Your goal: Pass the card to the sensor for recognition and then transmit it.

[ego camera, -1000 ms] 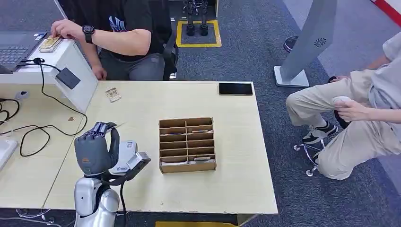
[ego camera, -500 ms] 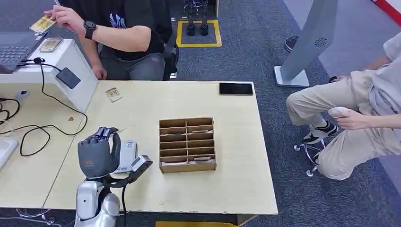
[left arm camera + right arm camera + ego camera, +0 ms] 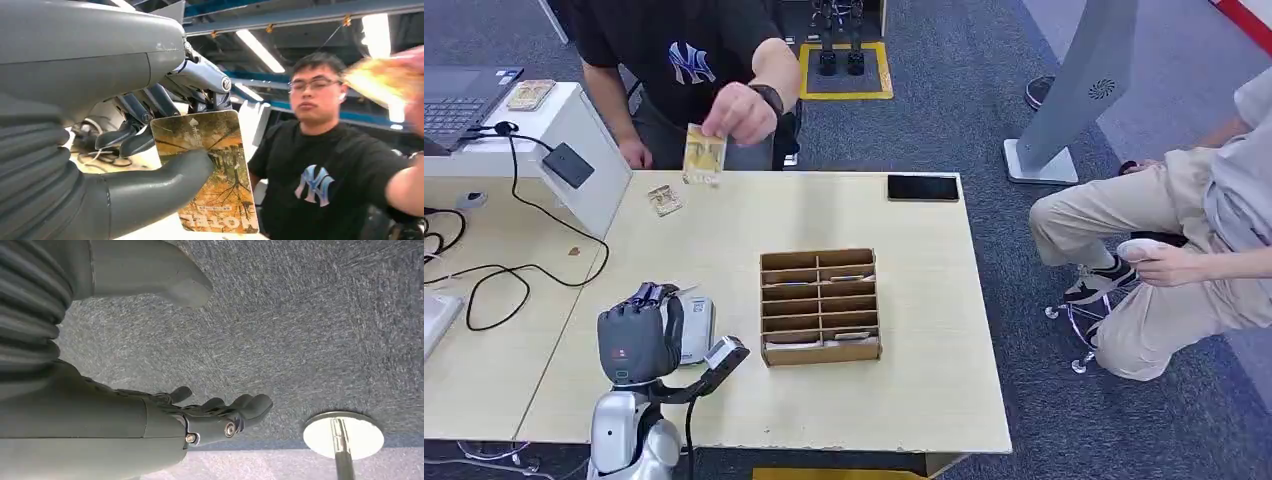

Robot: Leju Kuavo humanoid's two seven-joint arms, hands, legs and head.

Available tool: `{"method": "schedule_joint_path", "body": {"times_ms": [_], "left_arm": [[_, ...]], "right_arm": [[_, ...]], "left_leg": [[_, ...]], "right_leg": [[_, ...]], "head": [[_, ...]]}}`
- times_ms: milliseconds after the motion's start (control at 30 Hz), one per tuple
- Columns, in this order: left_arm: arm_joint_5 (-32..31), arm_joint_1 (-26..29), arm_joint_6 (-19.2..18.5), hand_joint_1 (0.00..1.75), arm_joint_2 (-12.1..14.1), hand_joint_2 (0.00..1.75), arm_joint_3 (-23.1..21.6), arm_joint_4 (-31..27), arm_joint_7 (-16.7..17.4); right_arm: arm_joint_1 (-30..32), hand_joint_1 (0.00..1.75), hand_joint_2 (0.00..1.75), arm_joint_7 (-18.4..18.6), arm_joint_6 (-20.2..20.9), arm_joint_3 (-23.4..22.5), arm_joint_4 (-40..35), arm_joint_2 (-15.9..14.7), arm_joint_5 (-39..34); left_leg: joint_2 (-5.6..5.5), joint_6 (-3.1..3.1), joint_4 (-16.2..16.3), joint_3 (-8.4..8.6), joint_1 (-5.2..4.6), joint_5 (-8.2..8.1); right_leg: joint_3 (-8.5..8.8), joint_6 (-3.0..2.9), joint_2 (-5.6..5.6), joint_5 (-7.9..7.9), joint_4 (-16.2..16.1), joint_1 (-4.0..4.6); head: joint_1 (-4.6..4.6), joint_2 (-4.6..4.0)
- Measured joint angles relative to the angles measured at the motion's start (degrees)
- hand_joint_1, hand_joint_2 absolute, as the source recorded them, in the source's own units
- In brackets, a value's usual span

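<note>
A card [image 3: 210, 175] printed with an autumn-toned tree scene and pale lettering along one edge is pinched by the left robot hand [image 3: 639, 335] between thumb and dark fingers, at the lower left of the head view above the worktop [image 3: 924, 380]. The right robot hand [image 3: 200, 415] is seen empty, fingers loosely apart, over grey carpet [image 3: 325, 330].

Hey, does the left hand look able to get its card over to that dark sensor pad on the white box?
Probably yes: the left hand pinches the card, though a black cable lies on the table between it and the sensor pad.
</note>
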Motion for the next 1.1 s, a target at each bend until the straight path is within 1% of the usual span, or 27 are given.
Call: {"method": "schedule_joint_path", "body": {"times_ms": [333, 567, 700, 867, 1033, 1100], "left_arm": [[-0.2, 1.1, 0.0, 1.75, 0.2, 1.75, 0.4, 1.0, 2.5], [-2.3, 2.0, 0.0, 1.75, 0.9, 1.75, 0.4, 2.0, 8.7], [-2.0, 2.0, 0.0, 1.75, 1.6, 1.75, 0.3, 3.9, 10.5], [-2.2, 1.9, 0.0, 1.75, 2.3, 1.75, -0.2, 6.5, 11.3], [-2.2, 1.8, 0.0, 1.75, 2.7, 1.75, -0.6, 7.5, 11.3], [-2.5, 1.7, 0.0, 1.75, 2.8, 1.75, -0.8, 7.9, 11.9]], "right_arm": [[0.2, 0.00, 1.75, 0.2, 0.0, 0.7, 0.0, 0.0, 0.1], [0.3, 0.00, 1.75, 0.2, 0.0, 1.2, 0.0, -0.3, 0.0], [0.3, 0.00, 1.75, 0.2, 0.0, 1.3, 0.0, -0.3, 0.1], [0.3, 0.00, 1.75, 0.2, 0.0, 1.7, 0.1, -0.5, 0.3], [0.3, 0.00, 1.75, 0.2, 0.0, 2.0, 0.2, -0.5, 0.3], [0.4, 0.00, 1.75, 0.2, 0.0, 2.3, 0.2, -0.6, 0.3]], "left_leg": [[0.01, 0.00, 0.0, 0.00, 0.00, 0.00], [0.01, 0.00, 0.0, 0.00, 0.00, 0.00], [0.01, 0.00, 0.0, 0.00, 0.00, 0.00], [0.02, 0.00, 0.0, 0.00, 0.00, 0.00], [0.02, 0.00, 0.0, 0.00, 0.00, 0.00], [0.02, 0.00, 0.0, 0.00, 0.00, 0.00]], "right_leg": [[0.00, 0.00, 0.01, 0.00, 0.0, 0.00], [-0.02, 0.00, 0.01, 0.00, 0.0, 0.00], [-0.03, 0.00, 0.01, 0.00, 0.0, 0.00], [-0.04, 0.00, 0.01, 0.00, 0.0, 0.00], [-0.04, 0.00, 0.01, 0.00, 0.0, 0.00], [-0.05, 0.00, 0.02, 0.00, 0.0, 0.00]], "head": [[-0.02, 0.00], [-0.02, 0.00], [0.00, 0.00], [-0.02, 0.00], [0.00, 0.00], [0.00, 0.00]]}}
